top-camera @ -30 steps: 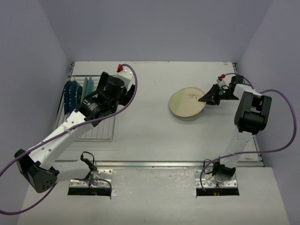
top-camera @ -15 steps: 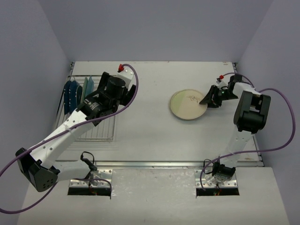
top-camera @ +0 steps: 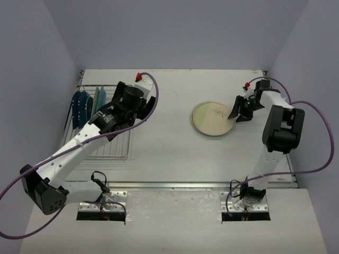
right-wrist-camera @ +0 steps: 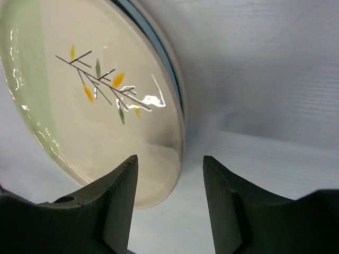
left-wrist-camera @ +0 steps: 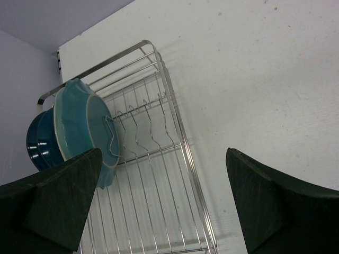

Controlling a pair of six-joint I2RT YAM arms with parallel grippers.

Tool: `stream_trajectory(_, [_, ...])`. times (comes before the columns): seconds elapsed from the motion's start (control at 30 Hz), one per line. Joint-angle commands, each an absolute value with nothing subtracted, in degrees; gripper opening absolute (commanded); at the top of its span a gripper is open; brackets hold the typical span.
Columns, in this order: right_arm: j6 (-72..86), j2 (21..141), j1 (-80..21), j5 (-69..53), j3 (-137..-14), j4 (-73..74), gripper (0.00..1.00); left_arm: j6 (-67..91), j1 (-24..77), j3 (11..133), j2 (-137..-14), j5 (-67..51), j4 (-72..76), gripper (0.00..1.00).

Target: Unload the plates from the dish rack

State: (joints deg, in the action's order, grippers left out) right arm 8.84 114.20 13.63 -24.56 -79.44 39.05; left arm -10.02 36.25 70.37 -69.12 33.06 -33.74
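Note:
The cream-and-light-green plate with a dark sprig (top-camera: 211, 118) lies flat on the table right of centre, and also shows in the right wrist view (right-wrist-camera: 95, 106). My right gripper (top-camera: 235, 112) is open at its right rim, and the rim edge shows between the jaws (right-wrist-camera: 169, 182) untouched. The silver wire dish rack (top-camera: 108, 144) stands at the left. A teal plate (top-camera: 100, 99) and a dark navy plate (top-camera: 78, 108) stand upright in it. My left gripper (top-camera: 146, 103) is open and empty over the rack's right side (left-wrist-camera: 183, 159), with the teal plate (left-wrist-camera: 85, 127) and the navy plate (left-wrist-camera: 38, 148) ahead of it.
The white table (top-camera: 169, 153) is walled by lilac panels at the back and both sides. Purple cables loop from both arms. The near part of the rack holds no plates.
The cream plate went from tilted in my right gripper to lying flat. The right gripper let go and drew back slightly to the rim. The left arm shifted a little right.

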Motion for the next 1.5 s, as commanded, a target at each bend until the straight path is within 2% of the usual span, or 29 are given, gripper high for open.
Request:
stream_trajectory(0.0, [6.89, 110.45, 8.97, -19.13, -80.51, 37.97, 0.49, -9.38, 35.6, 71.87, -68.5, 32.78, -32.26, 1.0])
stream_trajectory(0.07, [6.91, 110.51, 7.54, -18.26, -80.68, 37.97, 0.42, -9.46, 35.6, 71.89, -68.47, 32.9, -32.26, 1.0])
stream_trajectory(0.13, [7.2, 110.92, 6.71, -17.78, -81.06, 38.18, 0.3, -9.51, 35.6, 71.88, -68.35, 33.12, -32.26, 1.0])
stream_trajectory(0.2, [7.9, 112.04, 6.37, -18.03, -82.16, 39.05, 0.24, -9.63, 35.6, 71.81, -68.15, 33.1, -32.26, 1.0])
stream_trajectory(0.47, [8.17, 111.48, 6.29, -19.25, -83.45, 40.17, 0.26, -9.89, 35.64, 71.24, -67.45, 33.75, -32.03, 1.0])
stream_trajectory(0.6, [8.0, 108.11, 6.24, -22.03, -82.91, 40.27, 0.34, -9.87, 35.6, 71.81, -66.9, 33.93, -31.98, 1.0])
stream_trajectory(0.7, [8.52, 102.67, 6.23, -24.93, -81.7, 38.92, 0.47, -9.45, 34.99, 72.9, -67.0, 34.72, -32.55, 1.0])
stream_trajectory(0.77, [8.51, 97.64, 6.14, -25.68, -80.95, 37.81, 0.59, -8.99, 33.21, 73.82, -67.27, 35.36, -33.28, 1.0])
stream_trajectory(0.87, [7.69, 91.63, 5.84, -25.25, -78.85, 35.53, 0.8, -7.27, 28.62, 75.69, -68.53, 35.37, -35.44, 1.0])
stream_trajectory(0.97, [6.55, 85.96, 5.36, -23.71, -76.64, 33.66, 0.86, -5.28, 22.57, 77.46, -70.66, 32.65, -37.96, 0.98])
stream_trajectory(1.07, [4.26, 79.69, 4.99, -21.49, -73.65, 31.51, 0.99, -3.0, 11.76, 79.81, -74.1, 25.94, -39.97, 0.92])
stream_trajectory(1.27, [1.39, 71.58, 4.74, -20.13, -67.9, 29.87, 0.99, -2.65, 1.95, 82.71, -80.43, 18.23, -41.84, 0.74])
stream_trajectory(1.37, [1.14, 69.8, 4.66, -20.15, -66.37, 29.73, 0.99, -2.92, 0.84, 82.79, -81.66, 16.35, -41.9, 0.68])
stream_trajectory(1.47, [1.11, 68.7, 4.63, -20.47, -65.22, 30.41, 0.99, -3.25, 0.0, 82.62, -83.24, 14.31, -41.49, 0.58])
